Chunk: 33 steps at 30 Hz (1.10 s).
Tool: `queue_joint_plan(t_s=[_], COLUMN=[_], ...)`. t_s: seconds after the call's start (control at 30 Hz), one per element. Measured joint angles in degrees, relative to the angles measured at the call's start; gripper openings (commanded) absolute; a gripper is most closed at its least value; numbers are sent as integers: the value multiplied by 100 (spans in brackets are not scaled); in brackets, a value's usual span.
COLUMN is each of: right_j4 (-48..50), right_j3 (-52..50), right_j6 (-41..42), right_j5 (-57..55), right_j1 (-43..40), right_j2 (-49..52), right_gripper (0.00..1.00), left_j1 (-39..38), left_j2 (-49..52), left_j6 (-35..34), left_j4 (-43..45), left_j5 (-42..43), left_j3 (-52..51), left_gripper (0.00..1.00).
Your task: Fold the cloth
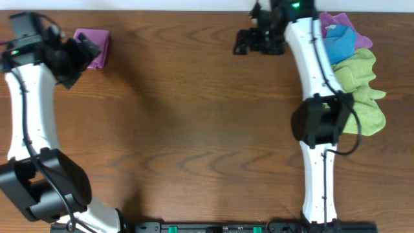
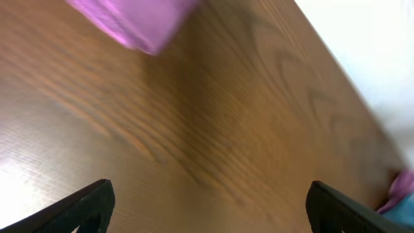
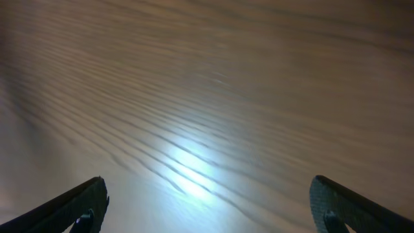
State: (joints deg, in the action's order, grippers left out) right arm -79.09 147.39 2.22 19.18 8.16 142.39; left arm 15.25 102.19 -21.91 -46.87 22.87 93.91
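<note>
The lavender-purple cloth [image 1: 94, 47] lies folded into a small rectangle at the table's far left corner. It shows at the top of the left wrist view [image 2: 132, 19]. My left gripper [image 1: 79, 53] is open and empty, just left of the cloth, partly covering its edge from above. In the left wrist view its fingers [image 2: 210, 207] are wide apart over bare wood. My right gripper [image 1: 249, 40] is open and empty near the far edge, right of centre. The right wrist view shows its fingers [image 3: 207, 204] spread over bare wood.
A pile of cloths sits at the far right: a purple one [image 1: 336, 23], a bright blue one [image 1: 341, 44] and a lime-green one [image 1: 364, 90]. The pile's edge shows in the left wrist view [image 2: 401, 194]. The right arm [image 1: 317, 97] runs beside the pile.
</note>
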Motion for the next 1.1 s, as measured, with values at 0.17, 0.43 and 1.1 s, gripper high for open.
queue_joint_plan(t_s=[0.17, 0.43, 1.1], right_j4=[-590, -1641, 487], right_j3=[0, 76, -6325], right_j6=[-341, -608, -380], right_j5=[-688, -1368, -2323], right_j1=[-144, -85, 1261], right_j2=[-778, -2293, -7239], right_gripper=[99, 93, 99], left_j1=[-763, -1016, -1506], left_j2=[-278, -1740, -4983], left_j6=[577, 1408, 2044], left_j4=[76, -887, -662], left_j5=[-122, -192, -525], left_j3=[-4, -2, -2909], left_gripper=[96, 86, 96])
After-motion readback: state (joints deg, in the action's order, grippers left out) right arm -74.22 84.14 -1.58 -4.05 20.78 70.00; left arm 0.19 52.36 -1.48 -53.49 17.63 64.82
